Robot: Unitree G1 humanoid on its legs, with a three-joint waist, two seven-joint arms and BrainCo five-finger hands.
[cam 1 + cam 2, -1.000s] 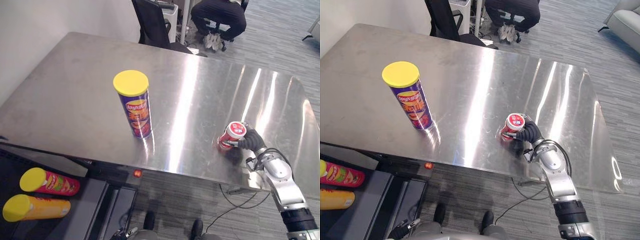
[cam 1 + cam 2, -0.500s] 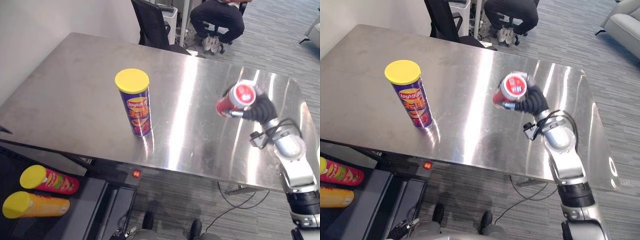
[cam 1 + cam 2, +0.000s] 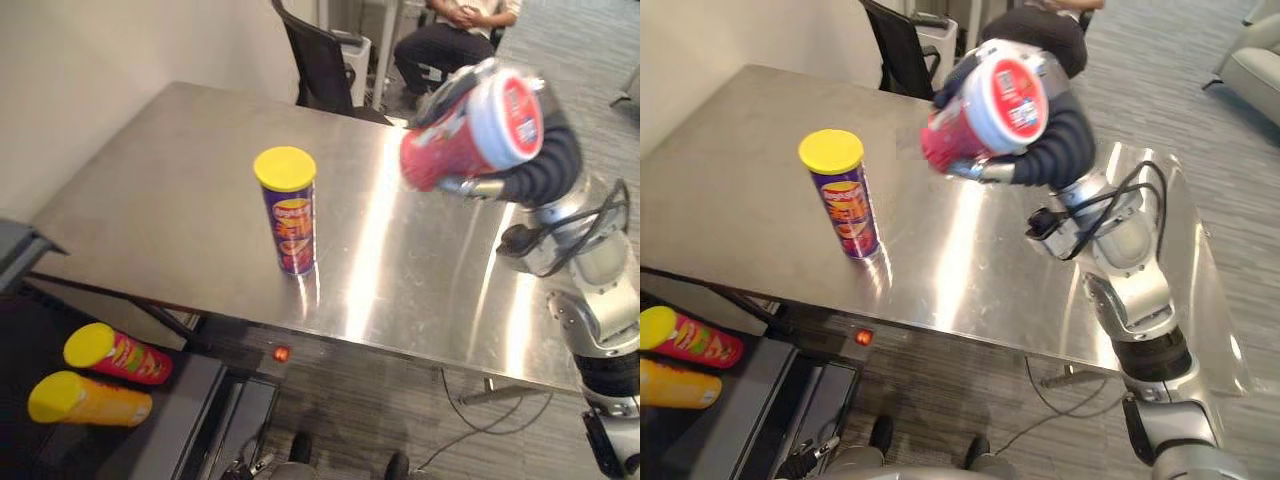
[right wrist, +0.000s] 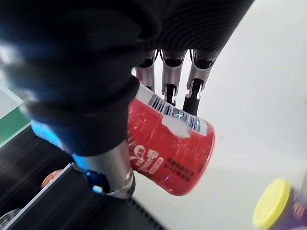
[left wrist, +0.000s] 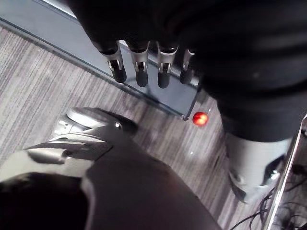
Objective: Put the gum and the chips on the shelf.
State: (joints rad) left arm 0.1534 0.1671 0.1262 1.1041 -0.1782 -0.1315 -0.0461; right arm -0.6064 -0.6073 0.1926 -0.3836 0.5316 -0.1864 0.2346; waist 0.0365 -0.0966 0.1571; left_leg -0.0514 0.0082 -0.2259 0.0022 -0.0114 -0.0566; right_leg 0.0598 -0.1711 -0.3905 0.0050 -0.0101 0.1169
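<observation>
The gum (image 3: pixel 455 145) has risen from low over the table (image 3: pixel 160 200) to high above it. It lies tilted in the curled fingers and thumb of the right hand (image 3: pixel 540 165), probably lifted to clear the chips (image 3: pixel 290 215) on the way to the shelf (image 3: pixel 200 400) at lower left. The chips stand upright on the table as before, untouched, and the left hand (image 5: pixel 140 67) hangs empty with its fingers relaxed.

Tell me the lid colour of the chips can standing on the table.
Yellow lid; best seen in the left eye view.
</observation>
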